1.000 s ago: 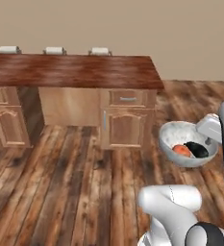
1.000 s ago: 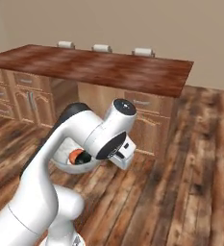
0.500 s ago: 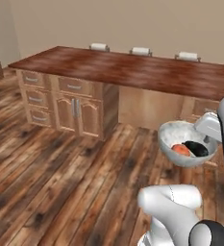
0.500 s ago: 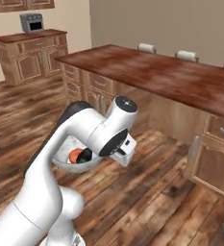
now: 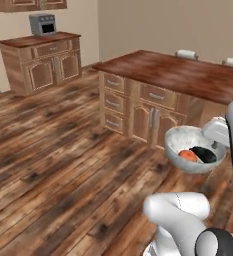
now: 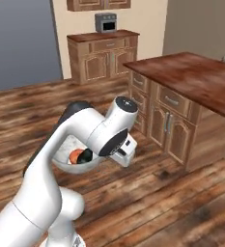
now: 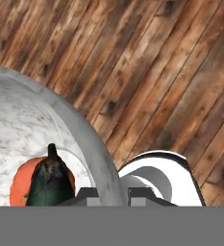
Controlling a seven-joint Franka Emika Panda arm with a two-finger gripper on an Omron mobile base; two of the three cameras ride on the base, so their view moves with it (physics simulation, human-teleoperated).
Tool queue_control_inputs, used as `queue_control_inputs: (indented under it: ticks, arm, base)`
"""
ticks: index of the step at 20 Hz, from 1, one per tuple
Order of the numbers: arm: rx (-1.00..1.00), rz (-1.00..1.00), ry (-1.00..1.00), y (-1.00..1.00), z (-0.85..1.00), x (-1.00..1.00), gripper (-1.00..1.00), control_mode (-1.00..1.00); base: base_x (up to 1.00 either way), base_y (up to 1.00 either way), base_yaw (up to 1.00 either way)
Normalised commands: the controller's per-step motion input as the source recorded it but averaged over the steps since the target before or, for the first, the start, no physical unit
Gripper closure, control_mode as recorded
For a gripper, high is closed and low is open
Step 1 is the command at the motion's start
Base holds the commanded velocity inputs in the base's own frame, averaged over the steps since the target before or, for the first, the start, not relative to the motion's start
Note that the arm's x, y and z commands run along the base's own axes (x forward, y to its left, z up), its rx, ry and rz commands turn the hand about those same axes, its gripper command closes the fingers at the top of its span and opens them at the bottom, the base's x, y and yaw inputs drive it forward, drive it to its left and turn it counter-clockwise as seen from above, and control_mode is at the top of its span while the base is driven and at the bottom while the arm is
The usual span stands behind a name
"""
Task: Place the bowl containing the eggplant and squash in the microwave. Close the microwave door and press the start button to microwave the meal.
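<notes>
Holding the bowl (image 5: 190, 155) off the floor, the gripper (image 7: 111, 193) has its jaws pinched on the bowl's rim: in the hand view the grey rim wall (image 7: 92, 153) runs down between the two dark fingertips (image 7: 87, 193), one on the inner side and one on the outer.

Contents, hand view: the eggplant (image 7: 48, 181) lies inside the bowl just to the inner side of the jaws, dark green-black, stem end pointing away from the fingertips. The squash (image 7: 21, 185) sits behind it and touching it, orange, farther from the jaws.

Left base view: bowl hangs in mid-air just beside the wrist, squash (image 5: 189, 155) and eggplant (image 5: 204, 154) side by side on its bottom. Bowl looks roughly level.

Right base view: the arm's forearm covers much of the bowl (image 6: 70, 161); an orange patch of squash (image 6: 75, 156) and a dark bit of eggplant (image 6: 86, 155) show under the joint.

Surroundings: wooden plank floor (image 5: 58, 170) below the bowl, well apart from it. A long wooden island (image 5: 163, 95) with drawers stands beyond the jaws. A wooden cabinet (image 5: 40, 62) against the far wall carries a small grey oven (image 5: 42, 24).
</notes>
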Motion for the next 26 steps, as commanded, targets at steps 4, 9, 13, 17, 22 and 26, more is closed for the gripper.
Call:
queue_control_inputs:
  ticks: [4, 9, 13, 17, 22, 26]
  arm:
    - [0.00, 0.00, 0.00, 0.00, 0.00, 0.00, 1.00, 1.00]
    - [0.00, 0.00, 0.00, 0.00, 0.00, 0.00, 1.00, 1.00]
    - [0.00, 0.00, 0.00, 0.00, 0.00, 0.00, 1.00, 1.00]
    - [0.00, 0.00, 0.00, 0.00, 0.00, 0.00, 1.00, 1.00]
    - [0.00, 0.00, 0.00, 0.00, 0.00, 0.00, 1.00, 1.00]
    - [0.00, 0.00, 0.00, 0.00, 0.00, 0.00, 1.00, 1.00]
  base:
    - [0.23, 0.56, 0.74]
    - [0.05, 0.19, 0.90]
    - [0.42, 0.02, 0.85]
    - [0.98, -0.21, 0.64]
    - [1.00, -0.52, 0.42]
    - [1.00, -0.62, 0.33]
